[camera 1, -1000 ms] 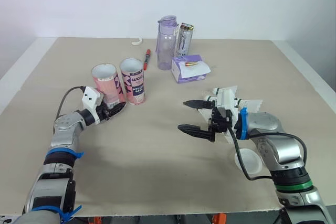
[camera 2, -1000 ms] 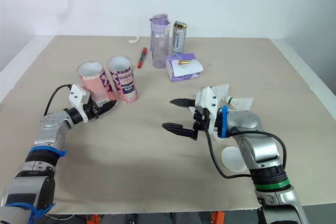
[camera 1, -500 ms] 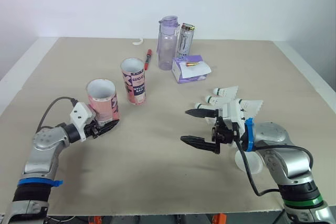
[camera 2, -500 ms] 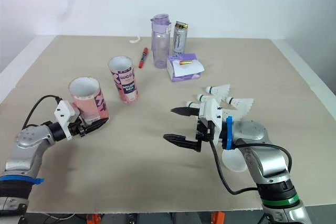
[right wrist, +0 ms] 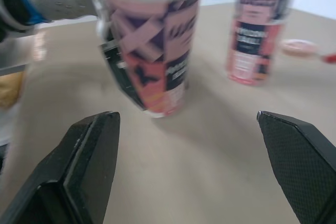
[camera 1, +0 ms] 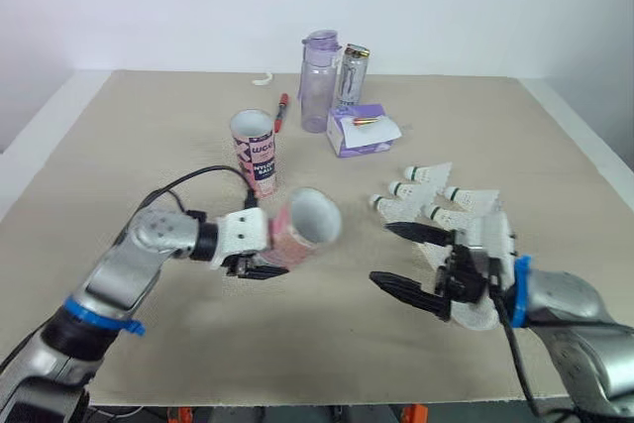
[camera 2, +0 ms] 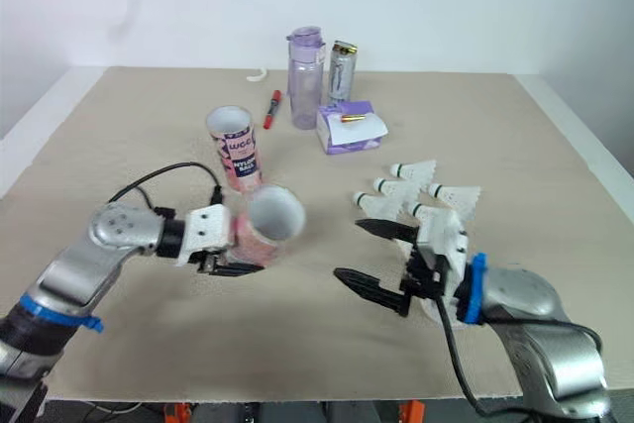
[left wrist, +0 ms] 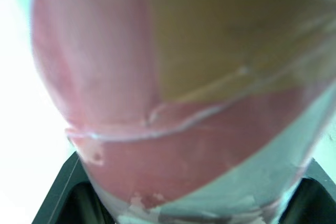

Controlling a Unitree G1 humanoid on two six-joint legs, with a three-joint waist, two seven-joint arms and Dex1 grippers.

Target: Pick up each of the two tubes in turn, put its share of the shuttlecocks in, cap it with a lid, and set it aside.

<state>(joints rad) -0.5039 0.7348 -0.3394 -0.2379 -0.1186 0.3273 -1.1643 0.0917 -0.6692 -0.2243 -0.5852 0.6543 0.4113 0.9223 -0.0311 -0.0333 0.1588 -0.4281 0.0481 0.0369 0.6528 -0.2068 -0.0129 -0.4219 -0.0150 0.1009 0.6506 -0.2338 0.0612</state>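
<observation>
The held tube (camera 1: 302, 230) is a pink cardboard cylinder printed with dark and white patches. It is tilted off the beige counter (camera 1: 149, 126), and its round white open mouth faces up and toward the robot's right. The left gripper (camera 1: 267, 253) has its jaws closed around the tube's lower body. One black finger (camera 1: 264, 271) shows beneath it, and the other is hidden behind the tube. In the left wrist view the tube sits so close that its print blurs.

The second tube (camera 1: 255, 151), the same shape and print, stands upright just behind, mouth open. The feathered white shuttlecocks (camera 1: 436, 197) lie in a loose cluster at the right.

The right gripper (camera 1: 381, 255) hovers near them with its jaws spread wide and nothing between them. Its wrist covers the nearest shuttlecocks.

At the back stand a translucent purple bottle (camera 1: 317, 81) and a slim metal can (camera 1: 350, 76). A purple box (camera 1: 359, 133) and a red pen (camera 1: 279, 112) are there too.
</observation>
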